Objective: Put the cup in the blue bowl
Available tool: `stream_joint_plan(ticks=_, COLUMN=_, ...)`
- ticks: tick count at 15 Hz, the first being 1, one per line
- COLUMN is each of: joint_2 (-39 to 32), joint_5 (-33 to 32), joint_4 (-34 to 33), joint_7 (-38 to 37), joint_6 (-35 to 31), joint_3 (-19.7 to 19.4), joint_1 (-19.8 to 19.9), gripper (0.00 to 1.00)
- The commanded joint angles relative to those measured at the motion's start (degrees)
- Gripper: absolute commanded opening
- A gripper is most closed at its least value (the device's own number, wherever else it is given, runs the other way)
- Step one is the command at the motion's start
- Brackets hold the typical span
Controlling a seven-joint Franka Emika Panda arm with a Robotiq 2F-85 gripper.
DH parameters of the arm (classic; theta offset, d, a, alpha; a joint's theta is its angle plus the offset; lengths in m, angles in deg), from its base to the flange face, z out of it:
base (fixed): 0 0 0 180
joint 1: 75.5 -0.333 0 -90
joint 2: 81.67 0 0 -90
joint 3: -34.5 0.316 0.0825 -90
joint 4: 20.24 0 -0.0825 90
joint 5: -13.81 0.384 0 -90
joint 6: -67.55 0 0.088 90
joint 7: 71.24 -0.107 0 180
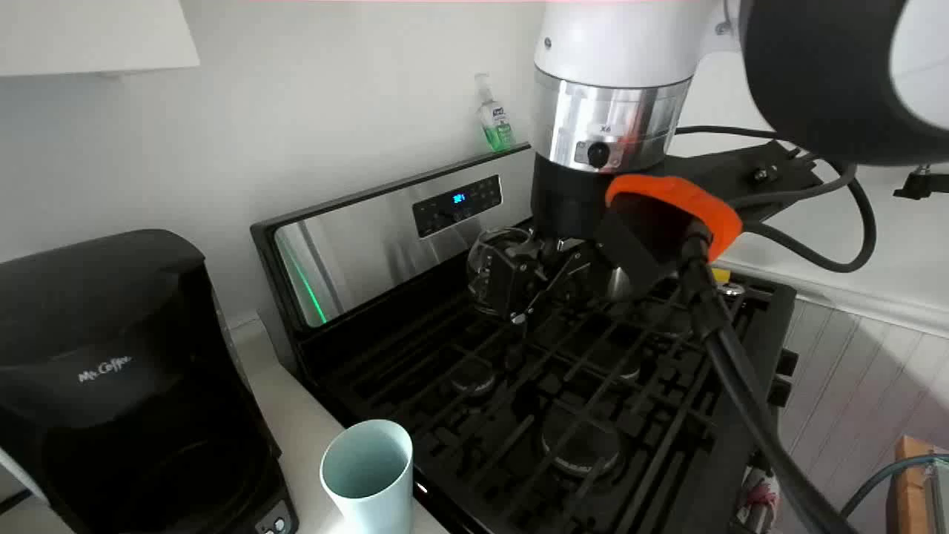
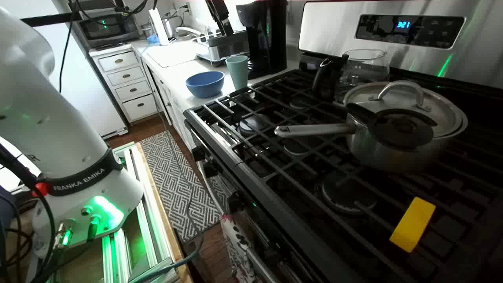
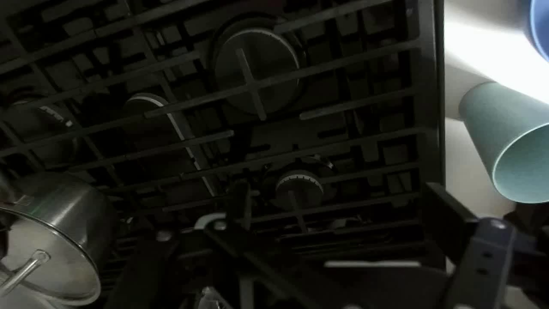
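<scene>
The pale light-blue cup (image 1: 389, 500) stands upright on the white counter beside the stove. It also shows in an exterior view (image 2: 237, 72) and at the right of the wrist view (image 3: 493, 116). The blue bowl (image 2: 205, 85) sits on the counter beside the cup, and part of its rim shows in the wrist view (image 3: 539, 25). The bowl is empty as far as I can see. My gripper (image 1: 535, 289) hangs above the stove, away from the cup. In the wrist view its fingers (image 3: 339, 206) are spread apart with nothing held between them.
The black coffee maker (image 1: 141, 356) stands behind the cup. On the stove grates (image 2: 271, 173) are a steel pot (image 2: 377, 145) with a long handle, a glass carafe (image 2: 365, 65) at the back and a yellow block (image 2: 412, 224). A dish rack (image 2: 226, 49) stands farther along the counter.
</scene>
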Motion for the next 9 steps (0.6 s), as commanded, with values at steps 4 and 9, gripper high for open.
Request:
stream_joint_plan(ticks=4, joint_2=-0.42, joint_5=-1.32, joint_4=-0.08, joint_7=-0.96, joint_6=0.2, joint_3=-2.37, joint_1=-2.47, gripper=1.0)
stream_joint_plan(ticks=9, joint_2=-1.62, joint_5=-0.01, joint_4=-0.12, joint_7=6.65, joint_6=-0.91, joint_3=-5.36, joint_1=-5.08, gripper=1.0)
